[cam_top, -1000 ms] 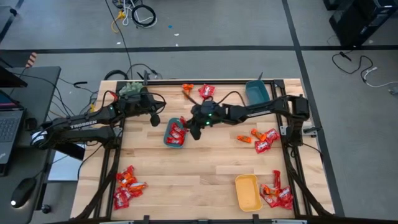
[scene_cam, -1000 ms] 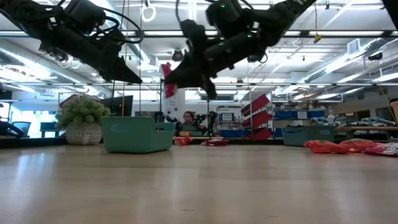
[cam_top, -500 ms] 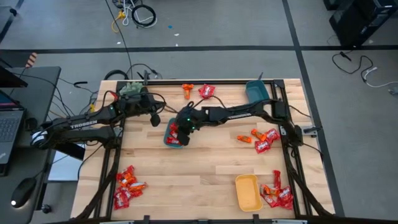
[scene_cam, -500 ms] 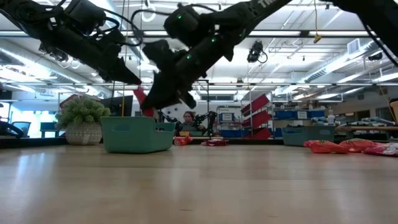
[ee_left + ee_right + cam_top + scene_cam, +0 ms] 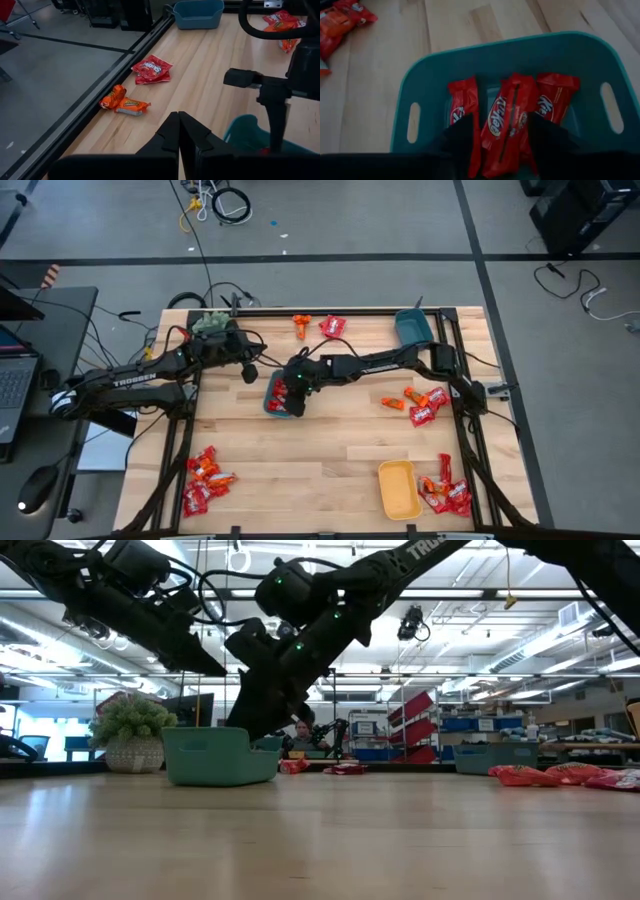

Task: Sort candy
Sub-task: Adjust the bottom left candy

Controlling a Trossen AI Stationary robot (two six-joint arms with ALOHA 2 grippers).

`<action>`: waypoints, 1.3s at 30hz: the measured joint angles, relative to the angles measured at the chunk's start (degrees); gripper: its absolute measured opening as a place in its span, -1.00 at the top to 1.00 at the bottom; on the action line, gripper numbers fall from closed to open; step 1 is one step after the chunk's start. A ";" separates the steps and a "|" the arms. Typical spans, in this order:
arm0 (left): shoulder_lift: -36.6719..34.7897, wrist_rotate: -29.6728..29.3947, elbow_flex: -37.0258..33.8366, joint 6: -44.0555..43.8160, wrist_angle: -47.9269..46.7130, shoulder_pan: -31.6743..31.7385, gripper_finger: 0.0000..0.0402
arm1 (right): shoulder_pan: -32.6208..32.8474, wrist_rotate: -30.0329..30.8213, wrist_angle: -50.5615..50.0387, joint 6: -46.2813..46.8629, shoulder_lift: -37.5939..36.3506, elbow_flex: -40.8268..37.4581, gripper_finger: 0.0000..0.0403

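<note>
The teal tray [image 5: 270, 393] stands at the table's middle left with several red candies [image 5: 552, 97] in it. My right gripper [image 5: 502, 137] is open low over this tray, its fingers on either side of one red candy [image 5: 506, 117] that lies lengthwise among the others. My left gripper [image 5: 178, 131] is shut on nothing and hovers above the table just left of the tray [image 5: 250, 372]. More candy lies in heaps: far edge [image 5: 318, 327], right [image 5: 418, 402], near right [image 5: 445, 492], near left [image 5: 205, 480]. My right gripper comes down into the teal tray from above with its fingers [image 5: 462, 137] along the two long sides of the red candy [image 5: 495, 130]. Whether they touch the wrapper, I cannot tell. The candy rests on top of other red ones in the tray.
A blue tray [image 5: 412, 328] stands at the far right corner and a yellow tray [image 5: 398, 488] at the near right. A fuzzy green plant [image 5: 208, 323] sits at the far left corner, close to my left arm. Bare wood lies in the table's near middle.
My right gripper has gone toward the table's left edge and down over the teal tray, carrying a red candy at its fingertips. In the low view the candy no longer shows above the tray's wall; it now lies inside with the others.
</note>
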 joint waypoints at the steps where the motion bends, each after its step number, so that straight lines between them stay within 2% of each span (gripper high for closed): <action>1: 0.00 -0.01 0.00 0.02 0.02 0.00 0.98 | 0.00 0.00 -0.53 -0.50 -0.37 -0.02 0.08; 4: 0.00 0.02 0.00 0.46 0.04 -0.02 0.98 | -0.05 -0.66 -2.63 -3.02 -2.06 -0.02 -0.02; 7: 0.00 0.72 0.00 1.54 -0.02 -0.43 0.98 | -0.04 0.32 -7.14 -9.05 -4.70 -0.02 0.05; 10: 0.00 1.38 0.00 1.75 -0.78 -1.49 0.97 | 0.10 4.47 -13.15 -15.24 -7.57 -0.02 0.29; 14: 0.00 1.45 0.00 1.86 -4.12 -3.58 0.98 | 0.61 8.93 -15.53 -20.33 -10.88 -3.56 0.77; 16: 0.00 1.46 0.01 1.84 -5.59 -4.87 0.98 | 0.66 8.96 -13.02 -20.95 -12.61 -7.91 0.94; 23: 0.00 0.48 4.16 0.21 -12.72 -10.37 0.99 | 0.97 8.72 8.82 -16.71 -22.30 -29.89 0.99; 27: 0.01 0.44 8.85 -2.91 -19.21 -14.23 1.00 | 2.31 8.78 17.73 -14.78 -28.93 -38.87 0.98; 32: 0.15 0.43 14.03 -8.03 -29.70 -19.27 1.00 | 4.47 12.96 22.79 -14.72 -35.72 -45.91 0.99; 39: 5.70 0.32 17.43 -20.79 -41.04 -25.47 1.00 | 6.14 13.46 30.12 -15.16 -39.57 -50.71 0.99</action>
